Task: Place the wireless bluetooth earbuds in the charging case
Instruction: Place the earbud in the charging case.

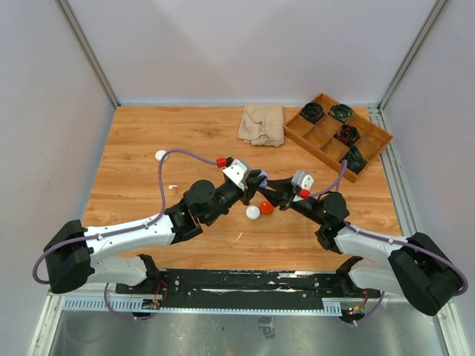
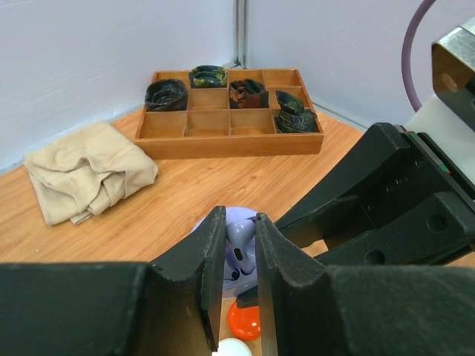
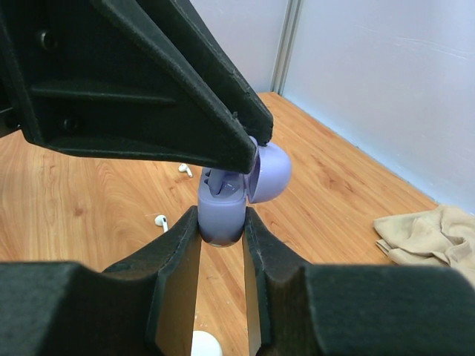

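My right gripper (image 3: 221, 222) is shut on a pale purple charging case (image 3: 221, 211) and holds it above the table with its round lid (image 3: 269, 170) open. My left gripper (image 2: 240, 230) is shut on a pale purple earbud (image 2: 239, 241), right over the open case (image 2: 239, 280). In the top view both grippers, left (image 1: 256, 187) and right (image 1: 270, 186), meet at the table's middle. Two white earbuds (image 3: 159, 220) (image 3: 184, 169) lie loose on the wood. One shows in the top view (image 1: 172, 186).
An orange round case (image 1: 266, 208) and a white one (image 1: 253, 212) lie under the grippers. Another white case (image 1: 161, 155) lies far left. A beige cloth (image 1: 261, 123) and a wooden compartment tray (image 1: 319, 153) with dark objects stand at the back right.
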Controlling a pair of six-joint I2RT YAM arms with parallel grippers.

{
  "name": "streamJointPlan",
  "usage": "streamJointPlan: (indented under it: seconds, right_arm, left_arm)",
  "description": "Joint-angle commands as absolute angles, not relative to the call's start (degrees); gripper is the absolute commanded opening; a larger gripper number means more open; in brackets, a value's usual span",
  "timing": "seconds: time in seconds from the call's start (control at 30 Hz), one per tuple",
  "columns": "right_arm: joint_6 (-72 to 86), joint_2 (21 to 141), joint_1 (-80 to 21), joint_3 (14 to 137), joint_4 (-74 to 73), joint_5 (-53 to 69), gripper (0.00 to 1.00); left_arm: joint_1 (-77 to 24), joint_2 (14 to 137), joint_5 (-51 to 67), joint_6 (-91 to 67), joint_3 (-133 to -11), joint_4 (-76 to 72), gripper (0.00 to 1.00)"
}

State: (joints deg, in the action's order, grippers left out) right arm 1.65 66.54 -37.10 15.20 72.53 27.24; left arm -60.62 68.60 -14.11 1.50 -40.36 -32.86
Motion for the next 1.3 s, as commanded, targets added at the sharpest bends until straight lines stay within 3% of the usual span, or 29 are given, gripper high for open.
streamJointPlan:
  seconds: [0.0,0.6,1.07,1.27]
  right_arm:
    - [2.78,64.61,-37.85,16.24,76.93,28.81,0.01]
    - [5.06,64.25,-37.04,16.61,76.30,32.04,0.01]
    - [6.50,64.25,-35.39,16.78,76.38,33.91,0.01]
    - [6.68,64.25,-34.78,17.13,75.79,34.84,0.01]
  left_arm:
    - [-61.78,67.88,-9.99,3.42,-38.63,-31.33,0.26]
    - [-61.77,64.28,-4.94,2.51,-37.18,-30.90,0.41]
    - [-60.21,62.29,-2.52,-1.33,-39.08,-24.25,0.38]
    - [-57.66,59.23,-0.86,-5.78,-39.36,-22.68,0.47]
